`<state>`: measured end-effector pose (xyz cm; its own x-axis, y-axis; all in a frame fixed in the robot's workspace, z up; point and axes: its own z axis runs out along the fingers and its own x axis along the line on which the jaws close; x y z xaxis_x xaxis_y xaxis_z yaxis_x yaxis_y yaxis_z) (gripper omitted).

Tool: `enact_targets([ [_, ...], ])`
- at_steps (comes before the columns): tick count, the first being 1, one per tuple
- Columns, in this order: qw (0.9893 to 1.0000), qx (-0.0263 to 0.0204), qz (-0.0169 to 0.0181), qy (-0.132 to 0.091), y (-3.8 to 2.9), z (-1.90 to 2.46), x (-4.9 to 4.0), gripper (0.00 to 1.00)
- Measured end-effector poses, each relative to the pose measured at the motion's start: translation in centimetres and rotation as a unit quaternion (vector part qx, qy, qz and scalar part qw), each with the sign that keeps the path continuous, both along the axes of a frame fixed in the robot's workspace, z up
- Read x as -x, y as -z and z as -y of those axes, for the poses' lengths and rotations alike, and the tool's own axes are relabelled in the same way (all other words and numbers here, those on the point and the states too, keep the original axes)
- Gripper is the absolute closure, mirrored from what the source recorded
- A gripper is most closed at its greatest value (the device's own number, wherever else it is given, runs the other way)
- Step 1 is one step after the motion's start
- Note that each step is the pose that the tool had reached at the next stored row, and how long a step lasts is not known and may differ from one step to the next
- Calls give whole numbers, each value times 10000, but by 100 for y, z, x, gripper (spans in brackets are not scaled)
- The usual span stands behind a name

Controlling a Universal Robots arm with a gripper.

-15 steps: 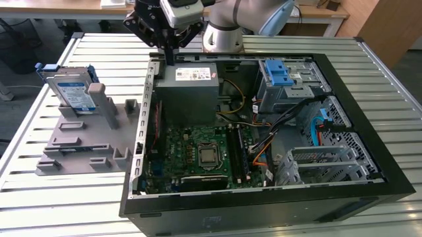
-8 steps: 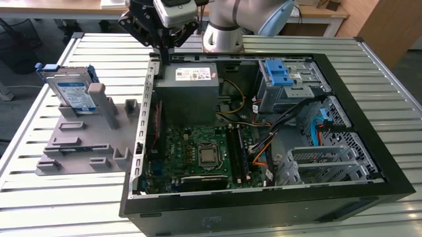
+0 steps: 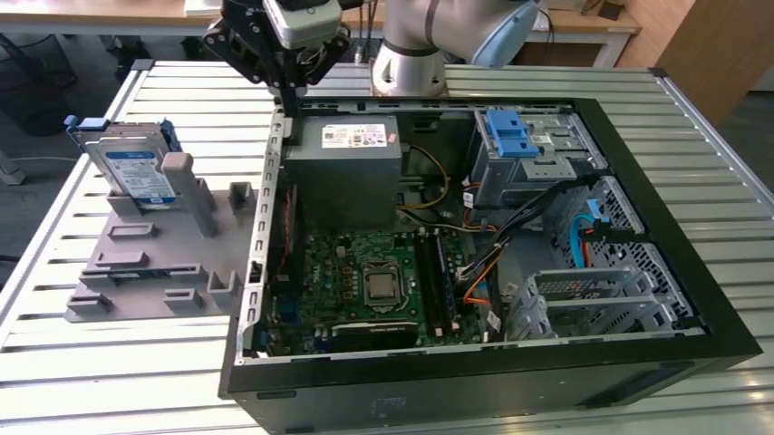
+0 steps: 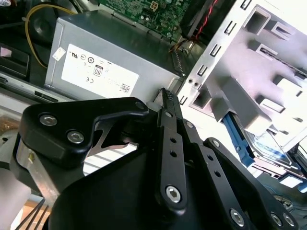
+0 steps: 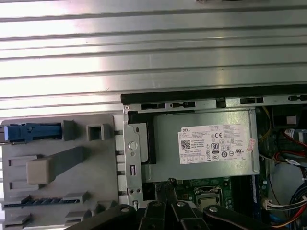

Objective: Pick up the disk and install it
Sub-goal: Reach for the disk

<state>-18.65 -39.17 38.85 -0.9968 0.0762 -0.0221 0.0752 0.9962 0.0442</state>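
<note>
Disk stands on edge in a grey fixture on the slatted counter, at the exterior view's left of the open computer case, apparently propped upright so its faces are free for a grasp from above. The case lies on its side with the panel off, leaving its metal drive cages open to the arm. Farther back, the gripper hangs over the case's rear edge beside the power supply, well apart from the fixture, its fingers clenched on nothing.
</note>
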Motion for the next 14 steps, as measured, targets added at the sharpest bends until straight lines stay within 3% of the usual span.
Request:
enact_targets([
  [14,10000,0,0,0,18,-99,266,89],
])
